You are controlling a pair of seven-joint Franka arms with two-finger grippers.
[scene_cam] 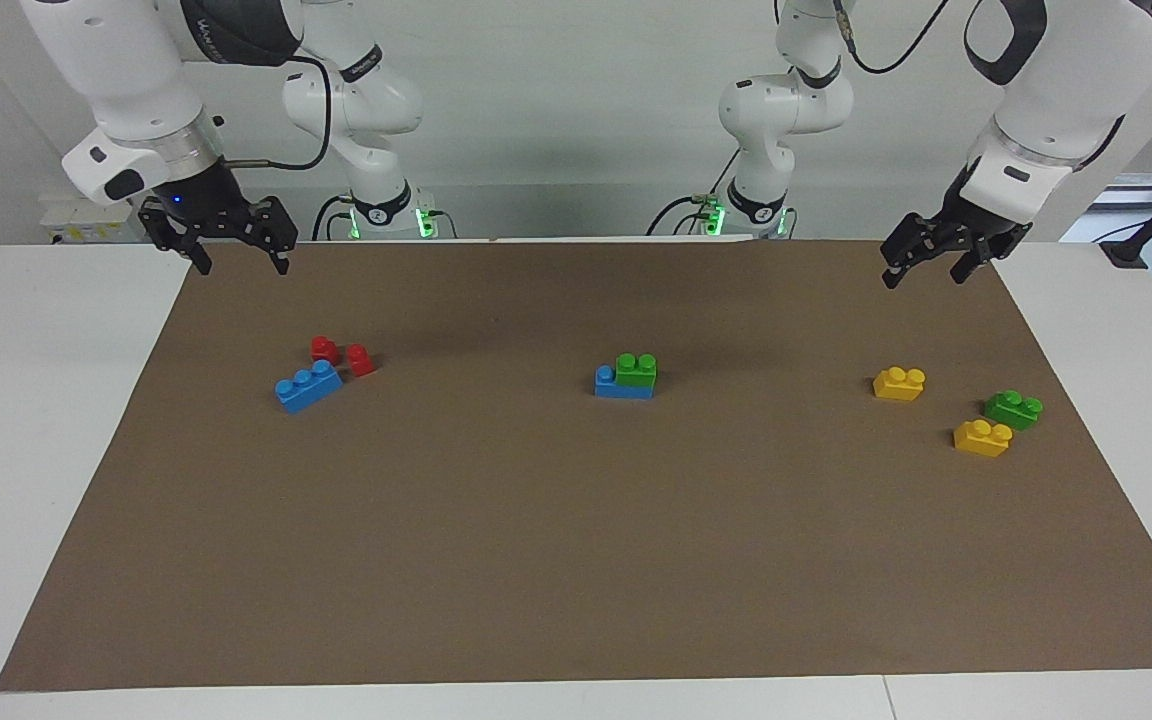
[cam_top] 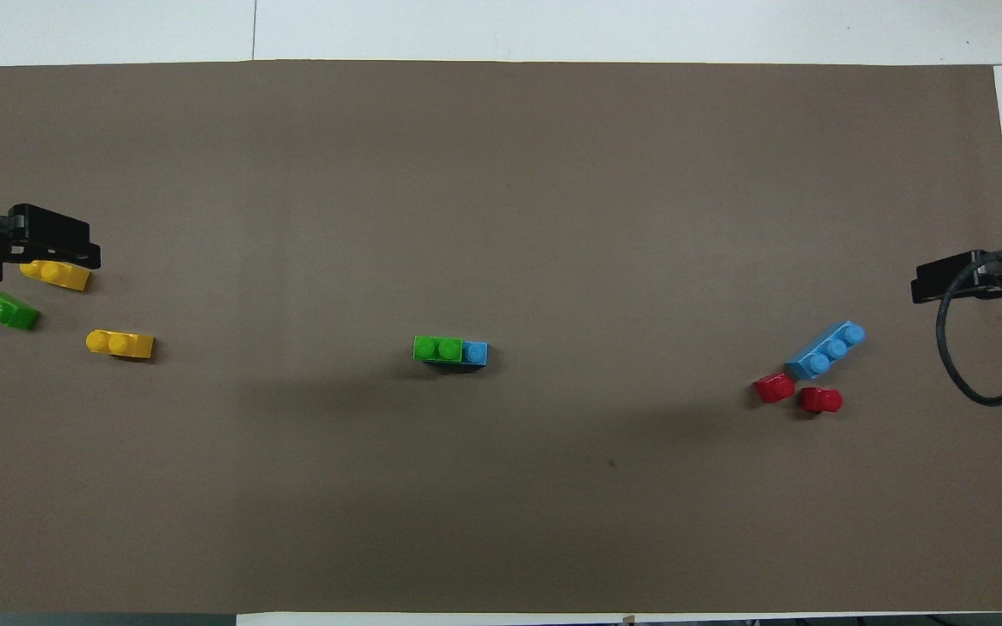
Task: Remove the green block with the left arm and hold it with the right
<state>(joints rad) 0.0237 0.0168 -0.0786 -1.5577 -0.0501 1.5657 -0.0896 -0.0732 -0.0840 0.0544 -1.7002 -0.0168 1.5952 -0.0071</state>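
Observation:
A green block (scene_cam: 636, 368) sits on one end of a blue brick (scene_cam: 614, 386) in the middle of the brown mat; the pair also shows in the overhead view, green block (cam_top: 437, 349) on blue brick (cam_top: 476, 352). A second green block (scene_cam: 1013, 409) lies loose at the left arm's end, also seen in the overhead view (cam_top: 2, 309). My left gripper (scene_cam: 924, 272) is open and empty, raised over the middle part of the mat's edge at its own end. My right gripper (scene_cam: 242, 262) is open and empty, raised over the middle part of the mat's edge at its end. Both are well away from the stacked pair.
Two yellow bricks (scene_cam: 899, 383) (scene_cam: 982, 438) lie by the loose green block. A loose blue three-stud brick (scene_cam: 308, 386) and two red pieces (scene_cam: 324, 349) (scene_cam: 360, 359) lie toward the right arm's end. The brown mat (scene_cam: 576, 560) covers most of the white table.

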